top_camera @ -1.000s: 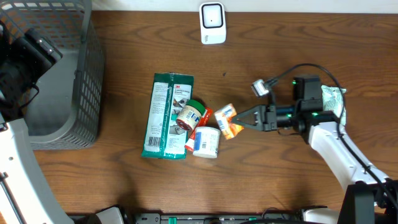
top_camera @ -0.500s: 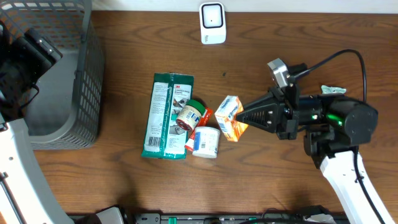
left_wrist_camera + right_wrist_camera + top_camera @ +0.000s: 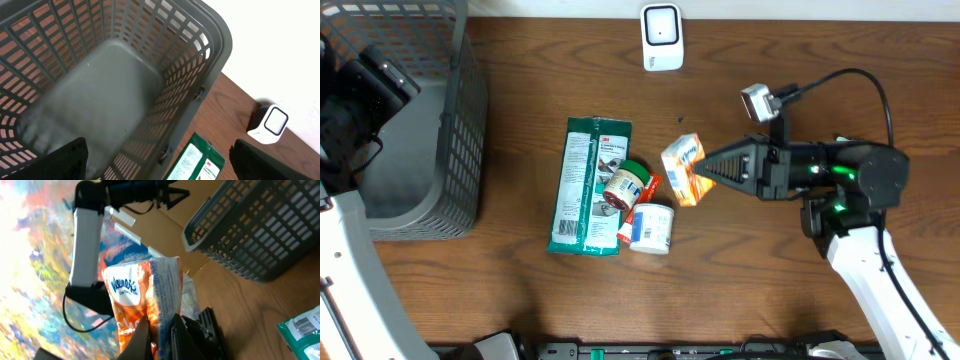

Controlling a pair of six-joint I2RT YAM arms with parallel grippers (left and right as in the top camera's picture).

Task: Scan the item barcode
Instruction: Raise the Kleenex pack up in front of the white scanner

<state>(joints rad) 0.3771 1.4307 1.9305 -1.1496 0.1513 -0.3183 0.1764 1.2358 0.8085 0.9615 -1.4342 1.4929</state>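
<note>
My right gripper (image 3: 707, 167) is shut on the edge of an orange and white Kleenex tissue pack and holds it above the table, right of the item pile. In the right wrist view the pack (image 3: 136, 291) stands up from the shut fingers (image 3: 142, 339), its blue-printed seam facing the camera. No barcode shows on it. The white scanner (image 3: 661, 37) stands at the table's far edge, up and left of the pack. My left gripper (image 3: 160, 147) hangs open over the grey basket (image 3: 210, 55), with nothing between its fingers.
On the table lie a green 3M package (image 3: 588, 185), a small round canister (image 3: 623, 186) and a white tub (image 3: 651, 228). The basket (image 3: 470, 130) fills the far left corner. The scanner (image 3: 270, 122) and green package (image 3: 196, 161) also show in the left wrist view.
My right gripper has lifted the pack off the table beside the tub and carried it toward the far edge. The left arm has not moved.
</note>
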